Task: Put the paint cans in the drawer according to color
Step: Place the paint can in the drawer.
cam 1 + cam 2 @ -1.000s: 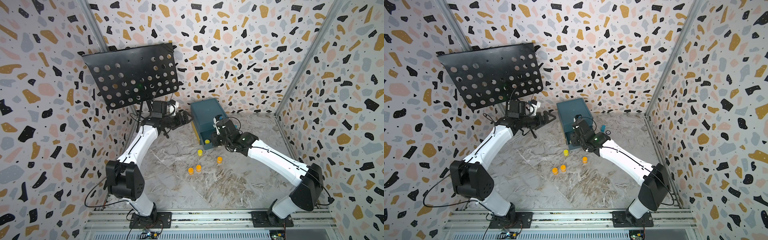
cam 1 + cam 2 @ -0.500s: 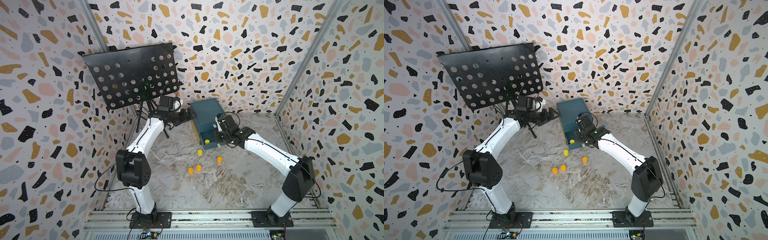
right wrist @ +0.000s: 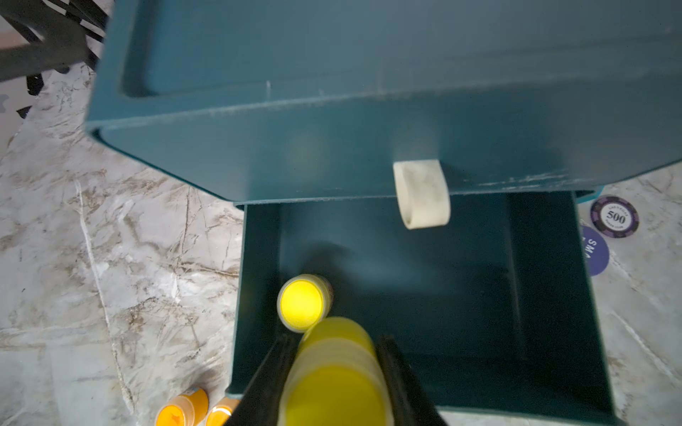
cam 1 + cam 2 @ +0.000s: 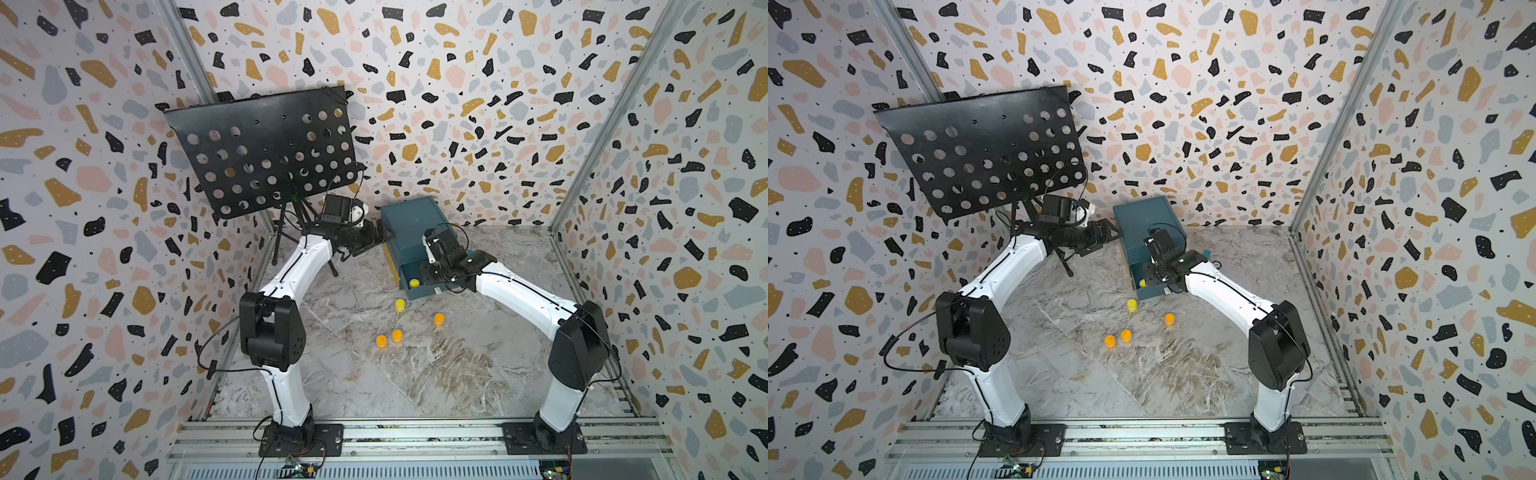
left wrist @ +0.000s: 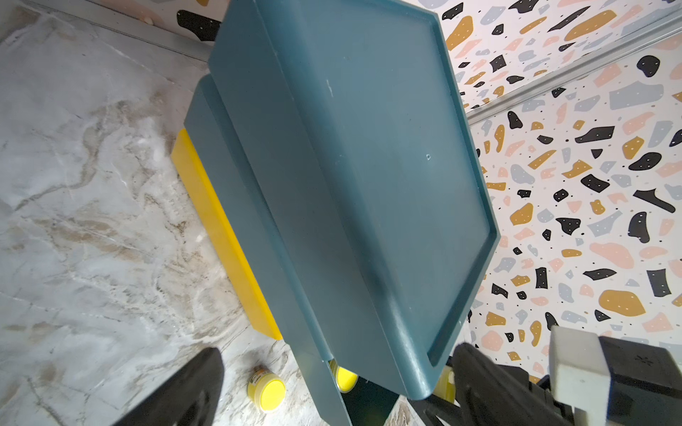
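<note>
Drawer [image 3: 479, 295] stands open beneath right gripper [image 3: 334, 337], which clamps yellow paint can [image 3: 332, 380]. Second yellow can [image 3: 302, 303] sits inside drawer. Left gripper [image 4: 375, 237] spread wide at teal cabinet [image 4: 409, 220] corner. Third yellow can [image 4: 400, 305] and three orange cans [image 4: 397, 336] on marble floor [image 4: 457, 374].

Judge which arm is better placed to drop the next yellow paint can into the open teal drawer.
Right. The right gripper holds a small yellow round-lidded paint can over the open teal plastic drawer, near the yellow can inside it. The left gripper is open and empty, by the teal cabinet.
</note>
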`<state>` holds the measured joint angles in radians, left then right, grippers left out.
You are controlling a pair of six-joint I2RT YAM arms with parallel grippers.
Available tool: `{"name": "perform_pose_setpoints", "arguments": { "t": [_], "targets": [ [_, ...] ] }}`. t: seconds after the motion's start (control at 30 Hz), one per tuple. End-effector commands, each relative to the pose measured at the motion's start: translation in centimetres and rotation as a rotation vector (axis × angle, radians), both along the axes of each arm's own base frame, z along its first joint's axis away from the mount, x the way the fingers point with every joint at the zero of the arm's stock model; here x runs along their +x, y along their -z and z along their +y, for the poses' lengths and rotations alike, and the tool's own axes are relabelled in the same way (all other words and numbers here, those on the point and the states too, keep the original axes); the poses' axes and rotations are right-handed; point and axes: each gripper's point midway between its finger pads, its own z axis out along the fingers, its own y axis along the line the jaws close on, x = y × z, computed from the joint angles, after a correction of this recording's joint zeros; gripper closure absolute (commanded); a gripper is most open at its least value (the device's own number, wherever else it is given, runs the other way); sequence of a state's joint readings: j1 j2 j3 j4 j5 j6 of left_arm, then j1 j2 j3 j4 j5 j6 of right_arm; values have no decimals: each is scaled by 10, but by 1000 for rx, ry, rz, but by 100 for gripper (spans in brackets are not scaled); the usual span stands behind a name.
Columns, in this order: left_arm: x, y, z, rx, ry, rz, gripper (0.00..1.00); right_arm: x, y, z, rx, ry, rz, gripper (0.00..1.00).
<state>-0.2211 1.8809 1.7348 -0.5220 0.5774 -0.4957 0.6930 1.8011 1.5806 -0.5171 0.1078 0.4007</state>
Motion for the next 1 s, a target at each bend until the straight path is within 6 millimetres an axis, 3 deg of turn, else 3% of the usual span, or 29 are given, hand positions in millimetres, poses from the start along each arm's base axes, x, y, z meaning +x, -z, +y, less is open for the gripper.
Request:
{"name": "perform_pose_setpoints", "arguments": {
  "t": [0.0,0.33,0.57,0.7,0.97],
  "targets": [
    [3,6,-6,-27,16,6,0,6,-13,-5,-26,9,-33,72],
    [1,17,-8,-31,25,36,0,8,5,2,-27,-3,-2,70],
    [-4,17,-6,-24,26,43,0,8,7,6,-10,-14,10,52],
    [-7,15,-4,-10,23,42,0,4,-3,5,5,-14,0,43],
    [-18,1,-1,-5,32,31,0,-21,-40,-5,47,-11,-68,42]
  ]
}}
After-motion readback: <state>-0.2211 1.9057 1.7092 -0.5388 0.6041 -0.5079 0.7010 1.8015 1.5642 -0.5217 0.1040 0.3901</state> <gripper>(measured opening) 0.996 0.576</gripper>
